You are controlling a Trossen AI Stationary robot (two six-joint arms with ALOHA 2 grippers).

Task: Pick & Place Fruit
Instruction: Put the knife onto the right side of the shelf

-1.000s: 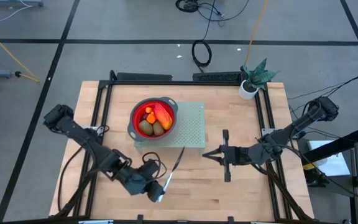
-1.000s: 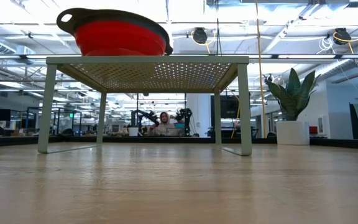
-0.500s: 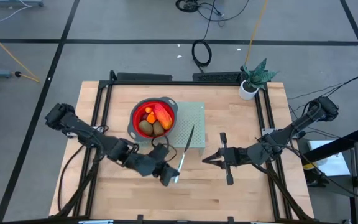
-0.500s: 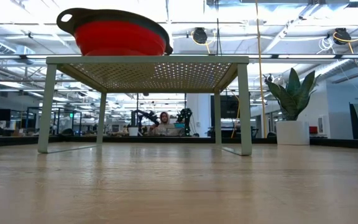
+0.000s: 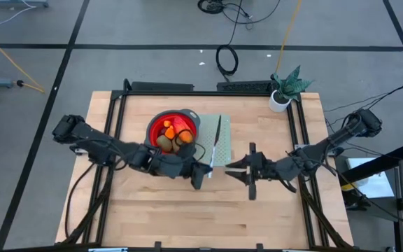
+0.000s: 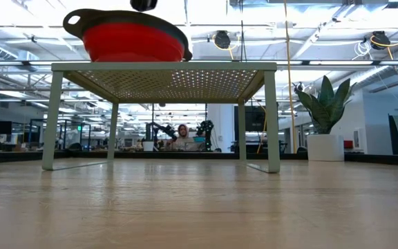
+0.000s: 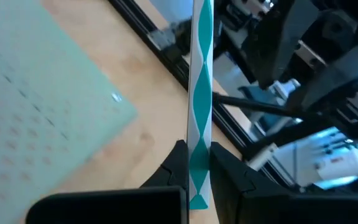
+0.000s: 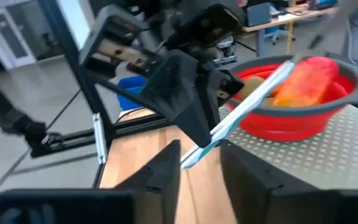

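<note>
Fruit (image 5: 171, 134) sits heaped in the red bowl (image 5: 158, 120) on the green perforated stand (image 5: 224, 143) at centre frame of the high view, lifted clear of the table (image 5: 208, 217) where both arms can reach it. Just right of the bowl, the left gripper (image 5: 203, 173) is clenched on the knife (image 5: 215, 134), blade pointing to the top of the frame. Facing it from the right, the right gripper (image 5: 231, 169) has its fingers parted around nothing, looking ready to accept the knife.
</note>
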